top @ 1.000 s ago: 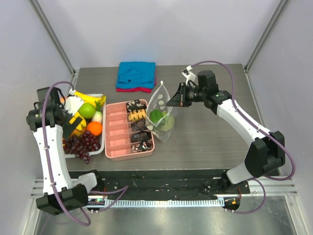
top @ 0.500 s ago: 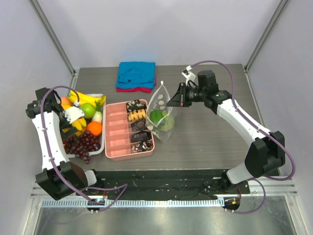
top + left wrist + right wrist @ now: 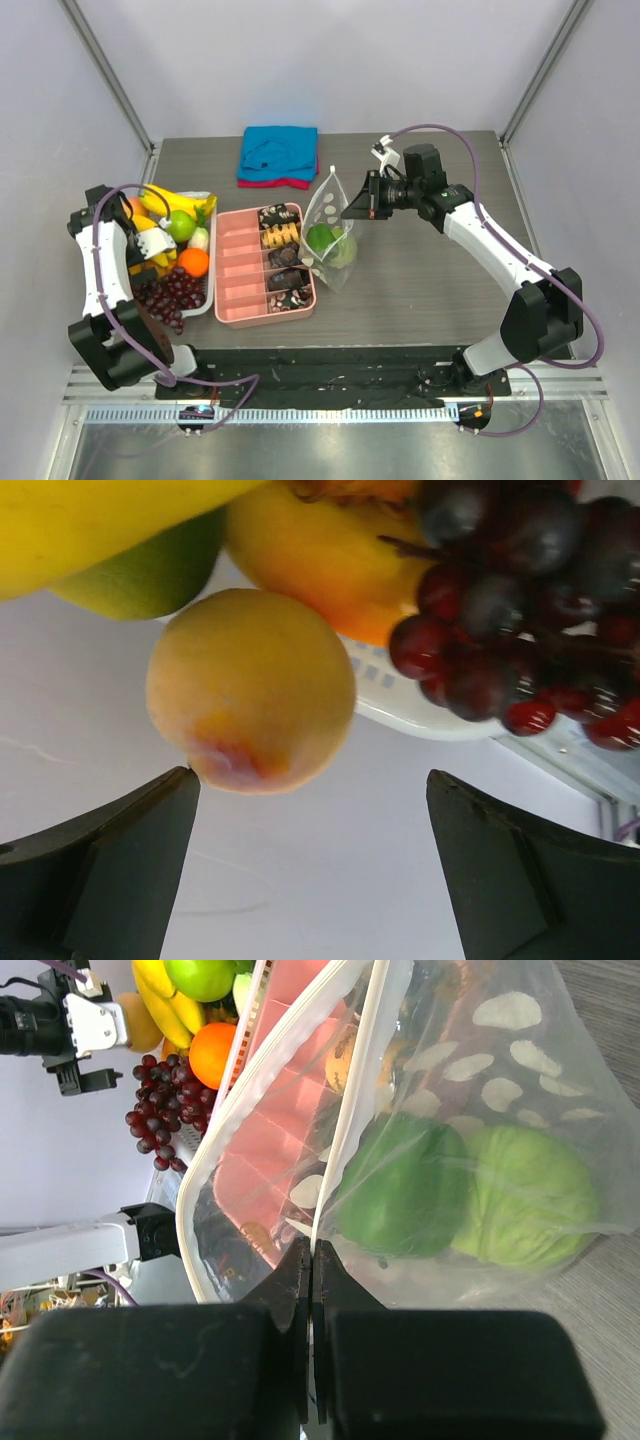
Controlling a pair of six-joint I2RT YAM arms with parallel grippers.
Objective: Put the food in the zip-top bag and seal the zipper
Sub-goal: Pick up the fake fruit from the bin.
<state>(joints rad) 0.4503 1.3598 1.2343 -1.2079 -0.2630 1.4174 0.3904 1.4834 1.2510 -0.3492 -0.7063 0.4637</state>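
The right fingers (image 3: 295, 1280) are pinched shut on one lip of the zip-top bag (image 3: 330, 225). They hold it upright on the table (image 3: 420, 290) beside the pink box (image 3: 240, 280), so its mouth gapes with the zipper (image 3: 353, 1100) unsealed and two green vegetables (image 3: 400, 1185) inside. The left fingers (image 3: 110, 860) stand wide, facing a peach (image 3: 250, 690) at the fruit tray (image 3: 208, 300), probably the next pick. Since a second ago the left fingers have come down at the tray's outer edge; the right ones haven't moved.

No text or labels can be read.
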